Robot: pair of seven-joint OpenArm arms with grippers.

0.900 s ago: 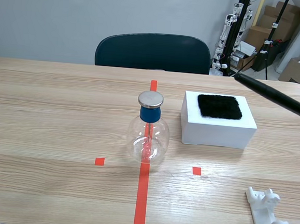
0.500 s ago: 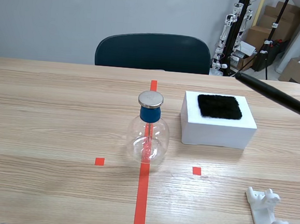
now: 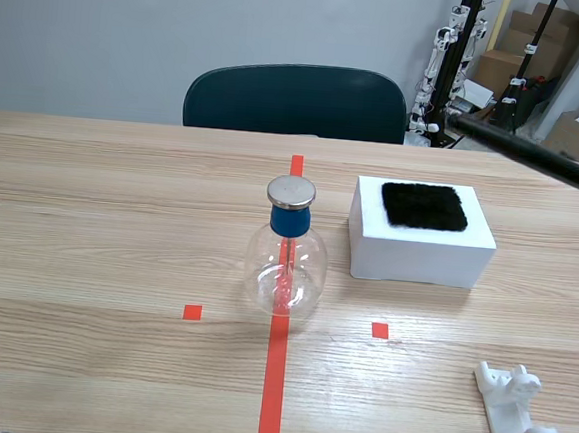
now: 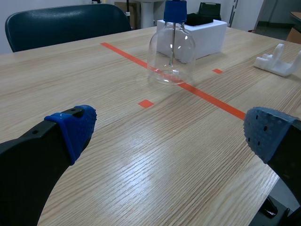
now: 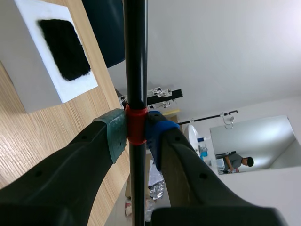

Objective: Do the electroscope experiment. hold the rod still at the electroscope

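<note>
Electroscope (image 3: 287,251) of clear round glass with blue stopper and metal cap stands on the wooden desk (image 3: 98,222); well beyond it to the right, the right pincer (image 5: 135,134) pinches a long black red-banded rod (image 3: 535,155) aloft. The left pincer (image 4: 169,136), on its near side, is spread.

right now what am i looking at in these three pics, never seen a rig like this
It's a two-armed robot at a wooden table. One picture looks out from between the arms; the other two come from cameras on its wrists. On the table stand a glass electroscope flask, a white block topped with a black fuzzy pad, and a white plastic stand. The right gripper is shut on a black rod, held up at the right, away from the flask. The left gripper is open, holding nothing.
</note>
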